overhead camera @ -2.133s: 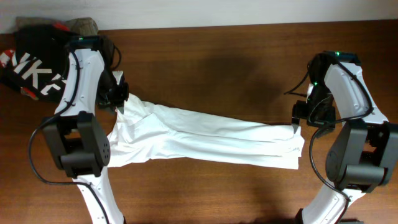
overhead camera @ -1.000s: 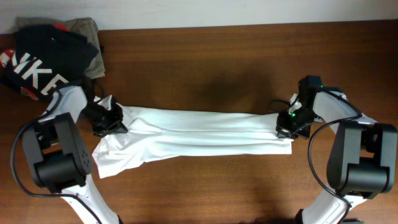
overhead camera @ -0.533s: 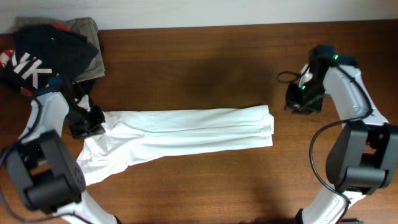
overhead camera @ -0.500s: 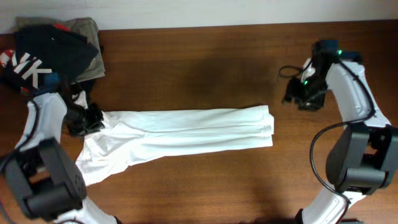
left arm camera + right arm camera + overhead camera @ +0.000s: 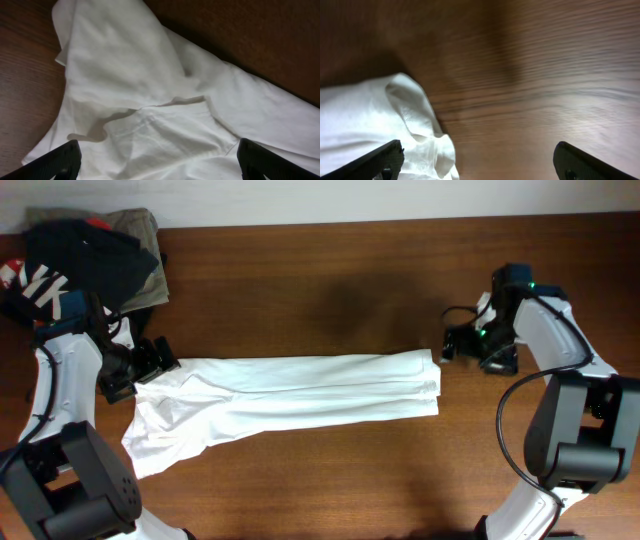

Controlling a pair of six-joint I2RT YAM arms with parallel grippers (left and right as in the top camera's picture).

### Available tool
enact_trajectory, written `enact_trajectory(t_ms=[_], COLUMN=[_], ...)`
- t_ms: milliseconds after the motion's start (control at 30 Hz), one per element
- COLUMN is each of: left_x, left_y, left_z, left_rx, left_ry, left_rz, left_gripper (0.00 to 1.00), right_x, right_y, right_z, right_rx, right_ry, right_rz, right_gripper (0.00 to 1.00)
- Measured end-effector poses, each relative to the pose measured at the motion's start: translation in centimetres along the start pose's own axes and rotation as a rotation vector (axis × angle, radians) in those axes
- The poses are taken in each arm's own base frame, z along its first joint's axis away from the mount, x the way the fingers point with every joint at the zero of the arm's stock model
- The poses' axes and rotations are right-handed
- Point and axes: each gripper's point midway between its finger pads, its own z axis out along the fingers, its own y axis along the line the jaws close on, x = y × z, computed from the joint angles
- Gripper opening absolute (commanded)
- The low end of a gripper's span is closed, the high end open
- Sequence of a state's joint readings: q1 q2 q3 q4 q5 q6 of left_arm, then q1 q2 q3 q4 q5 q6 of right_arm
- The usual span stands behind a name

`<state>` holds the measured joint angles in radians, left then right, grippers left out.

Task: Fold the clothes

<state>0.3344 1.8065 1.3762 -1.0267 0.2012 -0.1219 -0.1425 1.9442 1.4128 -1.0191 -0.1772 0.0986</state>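
Note:
The clothes, a white t-shirt (image 5: pixel 300 390), lie flat on the brown table as a long folded strip running left to right. My left gripper (image 5: pixel 152 362) hangs open over its left end. In the left wrist view the white fabric (image 5: pixel 165 115) fills the space between the wide-spread fingertips (image 5: pixel 62 160), and nothing is pinched. My right gripper (image 5: pixel 452 348) is open just off the strip's right end. In the right wrist view the shirt's folded edge (image 5: pixel 415 130) lies by the left fingertip (image 5: pixel 387 159), with bare wood between the jaws.
A black garment with large white letters (image 5: pixel 75 265) and an olive-grey garment (image 5: pixel 135 222) are piled at the far left corner. The table's far edge (image 5: pixel 350 224) meets a white wall. Bare wood shows in front of and behind the shirt.
The left gripper went from mostly shut on the shirt's left end to open and let it go, and the right gripper opened wider. The shirt shifted left and settled flat. The right gripper moved toward the table's far edge.

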Motion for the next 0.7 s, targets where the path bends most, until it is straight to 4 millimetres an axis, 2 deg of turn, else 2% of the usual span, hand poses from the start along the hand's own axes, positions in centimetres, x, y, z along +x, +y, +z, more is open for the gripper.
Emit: enact_trajectory(t_ms=[133,333,433,500,667,700], left_x=[0.0,-0.3,-0.4,-0.4,-0.4,-0.4], left_y=[0.0,0.0,0.0,0.0,0.0,0.0], left_z=[0.0,0.0,0.0,0.0,0.0,0.0], left_rx=[-0.001,0.001,0.001,0.001,0.001,0.001], left_ry=[0.000,-0.013,-0.015,-0.015,-0.015,-0.015], left_rz=[0.000,0.003,0.003,0.003,0.003,0.003], left_gripper=[0.99,0.99,0.99,0.99,0.99,0.99], right_x=[1.8,3.3,3.4,3.6,4.4,4.5], right_y=[1.4,2.9,3.4,3.7,5.1,5.3], right_z=[1.9,3.3,3.4,3.4,3.5,3.5], right_rx=[-0.112,-0.227,-0.260,-0.279,-0.366,-0.373], right_ry=[0.042,0.066,0.067,0.070,0.097,0.102], right_rz=[-0.061,-0.101,-0.106,-0.105,-0.097,-0.099], right_gripper=[0.99,0.99,0.99,0.91,0.88,0.83])
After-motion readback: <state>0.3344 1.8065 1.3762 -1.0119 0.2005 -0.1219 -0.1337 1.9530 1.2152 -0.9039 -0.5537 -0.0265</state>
